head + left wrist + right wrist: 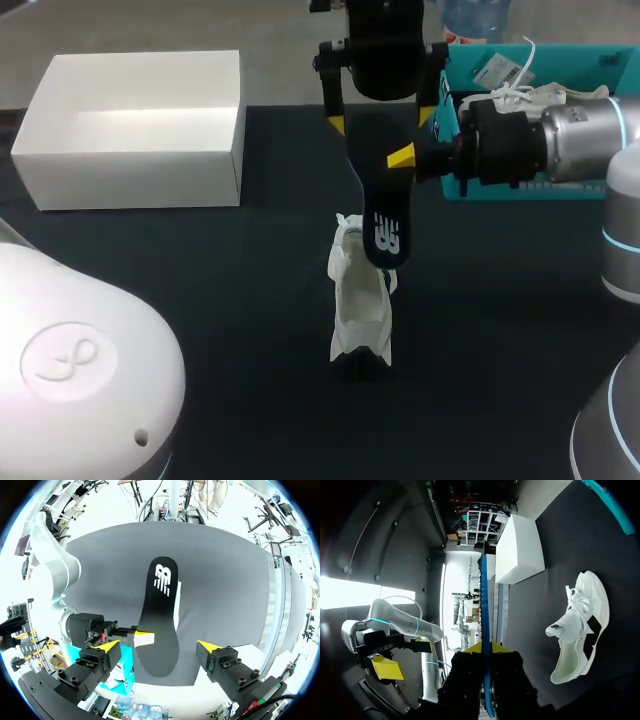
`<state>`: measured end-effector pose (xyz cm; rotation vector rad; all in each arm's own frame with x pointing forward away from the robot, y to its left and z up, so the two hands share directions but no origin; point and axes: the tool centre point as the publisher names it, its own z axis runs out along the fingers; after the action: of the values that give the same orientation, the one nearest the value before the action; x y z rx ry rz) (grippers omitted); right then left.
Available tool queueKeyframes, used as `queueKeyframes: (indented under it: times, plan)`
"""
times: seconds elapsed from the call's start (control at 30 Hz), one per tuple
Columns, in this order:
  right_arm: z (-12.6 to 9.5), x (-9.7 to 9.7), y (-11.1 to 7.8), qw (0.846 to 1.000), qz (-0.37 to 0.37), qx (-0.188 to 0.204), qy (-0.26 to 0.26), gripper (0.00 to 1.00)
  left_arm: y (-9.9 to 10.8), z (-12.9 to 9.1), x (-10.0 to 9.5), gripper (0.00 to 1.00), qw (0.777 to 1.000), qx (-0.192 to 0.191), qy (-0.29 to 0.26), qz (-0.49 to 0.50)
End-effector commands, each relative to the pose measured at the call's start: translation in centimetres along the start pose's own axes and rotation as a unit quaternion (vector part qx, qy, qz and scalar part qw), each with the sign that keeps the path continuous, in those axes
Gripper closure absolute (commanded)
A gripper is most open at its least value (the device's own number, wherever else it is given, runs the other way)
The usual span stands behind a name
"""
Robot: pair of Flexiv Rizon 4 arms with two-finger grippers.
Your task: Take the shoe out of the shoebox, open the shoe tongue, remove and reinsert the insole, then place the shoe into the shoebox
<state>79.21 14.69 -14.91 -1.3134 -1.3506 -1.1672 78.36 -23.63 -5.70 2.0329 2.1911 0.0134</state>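
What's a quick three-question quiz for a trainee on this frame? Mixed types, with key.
1. True or false: the insole sits inside the shoe.
2. Which arm's gripper is shut on the insole? A left, B right, C neither.
3. Fill in: the shoe lies on the ___, outside the white shoebox.

Key: 1 false, the insole is held above the shoe. 2 B, the right gripper clamps it; the left gripper is open. 3 table.
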Motion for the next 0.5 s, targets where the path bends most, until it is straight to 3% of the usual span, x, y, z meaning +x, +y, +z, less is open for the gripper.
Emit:
queueKeyframes:
  times: [0.03, 0.2, 0.5]
  plan:
    - [-0.43, 0.15, -0.46, 1.000, 0.000, -0.006, -0.003, 1.00, -0.15, 0.86, 1.27, 0.00, 0.998, 0.017, -0.053, -0.012]
    - [-0.82, 0.33, -0.52, 1.000, -0.003, -0.012, -0.004, 1.00, -0.05, 1.36, 1.92, 0.00, 0.993, 0.035, -0.108, -0.034]
    - [-1.20, 0.50, -0.58, 1.000, -0.004, -0.017, -0.004, 1.00, 0.28, 1.50, 1.74, 0.00, 0.964, 0.018, -0.256, -0.061]
